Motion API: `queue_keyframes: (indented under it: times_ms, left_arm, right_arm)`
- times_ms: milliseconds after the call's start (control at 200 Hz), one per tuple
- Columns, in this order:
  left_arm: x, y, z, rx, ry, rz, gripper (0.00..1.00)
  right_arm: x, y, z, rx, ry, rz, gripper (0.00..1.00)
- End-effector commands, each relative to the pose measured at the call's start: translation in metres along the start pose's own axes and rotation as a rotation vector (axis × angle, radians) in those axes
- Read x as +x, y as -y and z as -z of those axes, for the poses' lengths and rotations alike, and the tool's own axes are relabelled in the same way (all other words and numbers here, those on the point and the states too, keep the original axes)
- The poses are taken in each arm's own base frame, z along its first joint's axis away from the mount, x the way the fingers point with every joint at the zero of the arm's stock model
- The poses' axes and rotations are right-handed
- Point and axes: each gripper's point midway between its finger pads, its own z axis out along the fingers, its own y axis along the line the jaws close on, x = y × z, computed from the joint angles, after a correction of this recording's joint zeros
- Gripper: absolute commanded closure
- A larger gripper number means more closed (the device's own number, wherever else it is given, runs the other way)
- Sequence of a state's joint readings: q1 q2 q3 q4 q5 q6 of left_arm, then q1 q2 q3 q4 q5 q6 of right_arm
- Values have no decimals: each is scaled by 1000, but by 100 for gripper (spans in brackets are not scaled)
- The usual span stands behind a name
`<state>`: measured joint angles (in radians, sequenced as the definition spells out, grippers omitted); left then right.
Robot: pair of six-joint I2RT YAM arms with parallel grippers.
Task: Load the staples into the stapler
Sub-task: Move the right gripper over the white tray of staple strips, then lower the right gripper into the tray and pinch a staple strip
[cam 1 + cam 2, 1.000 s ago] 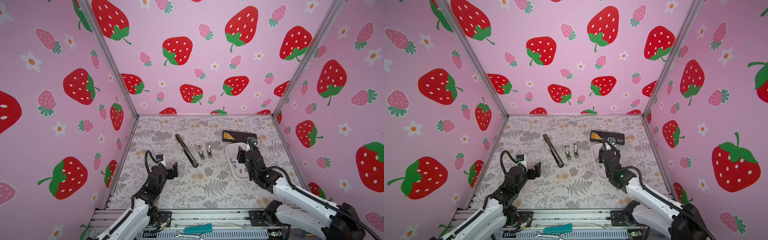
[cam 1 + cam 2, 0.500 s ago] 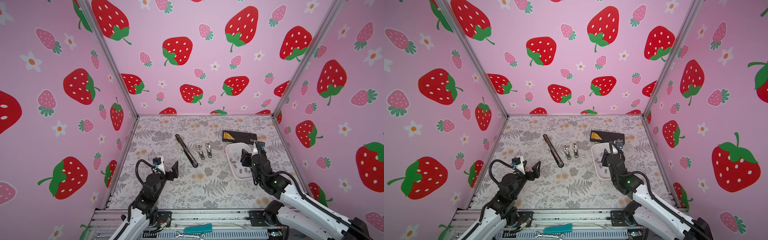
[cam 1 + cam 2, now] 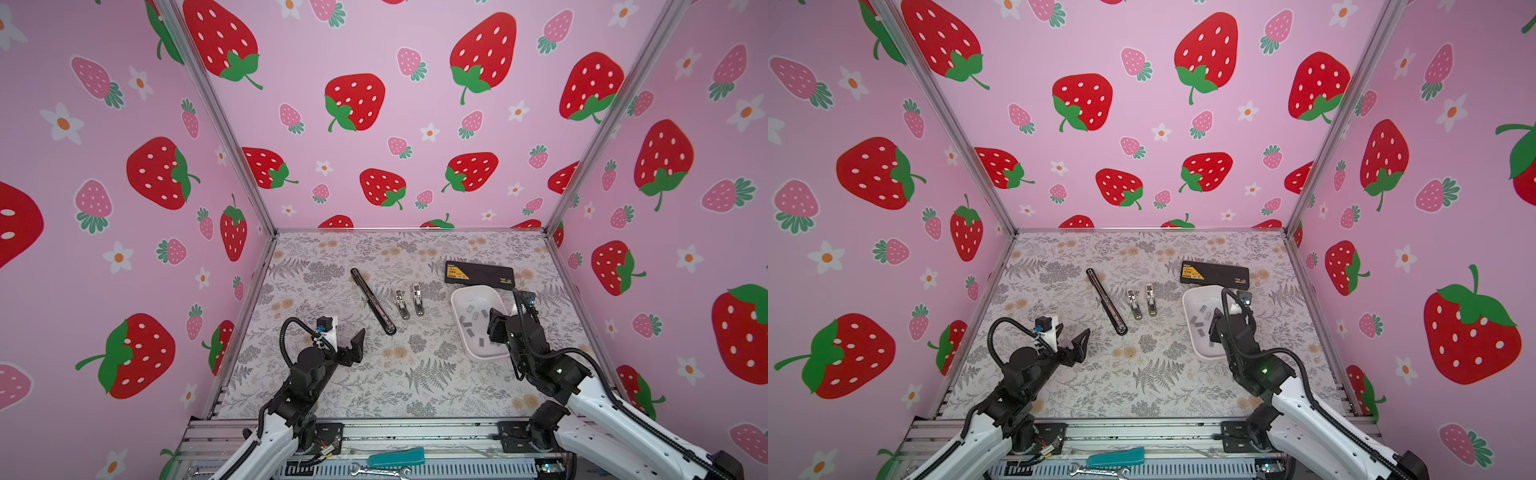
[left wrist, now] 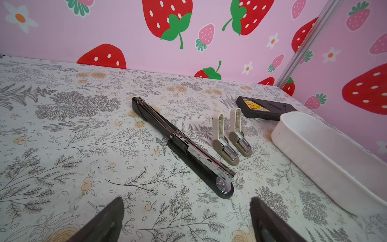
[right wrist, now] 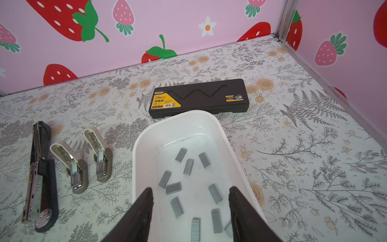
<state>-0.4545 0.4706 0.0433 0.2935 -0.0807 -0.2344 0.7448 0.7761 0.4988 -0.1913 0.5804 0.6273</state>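
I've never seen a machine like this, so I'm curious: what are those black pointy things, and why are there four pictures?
It is a robot with two arms working on a flowery table. Two pictures look down from above at the whole scene. The other two come from small cameras on the arms' wrists, so they show each hand close up. The black pointy things are the hands' tips.

The left hand is open and holds nothing. In front of it lies a long black stapler, opened out, beside two small beige staplers. The right hand is open too, over a white tray with little grey staples in it. Behind the tray lies a black case. Nothing is picked up yet.
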Motion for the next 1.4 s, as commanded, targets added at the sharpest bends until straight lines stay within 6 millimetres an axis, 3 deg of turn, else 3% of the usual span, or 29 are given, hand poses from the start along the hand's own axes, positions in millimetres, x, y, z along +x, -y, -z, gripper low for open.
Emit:
queue_keyframes:
  times_ms: [0, 200, 405, 635, 740, 870, 1396]
  left_arm:
    - [-19, 3, 1, -4, 71, -21, 4]
    - [-26, -9, 0, -81, 108, -21, 1]
    - [-32, -22, -11, -173, 110, -38, 1]
    - [-23, -16, -38, -172, -26, -82, 1]
    - [-22, -16, -36, -171, -22, -79, 1]
    - [-22, -17, -28, -165, 8, -66, 1]
    - [-22, -16, -32, -166, -4, -72, 1]
  right_arm:
    - [10, -8, -16, -19, -51, 26, 41]
    - [23, -13, -58, -24, -181, 33, 51]
    - [20, -4, -81, 7, -230, 45, 49]
    - [19, -28, -121, -40, -282, 71, 55]
    - [26, -41, -143, -58, -325, 92, 61]
    - [40, -43, -163, -32, -371, 101, 66]
    - [68, -21, -153, 61, -386, 99, 66]
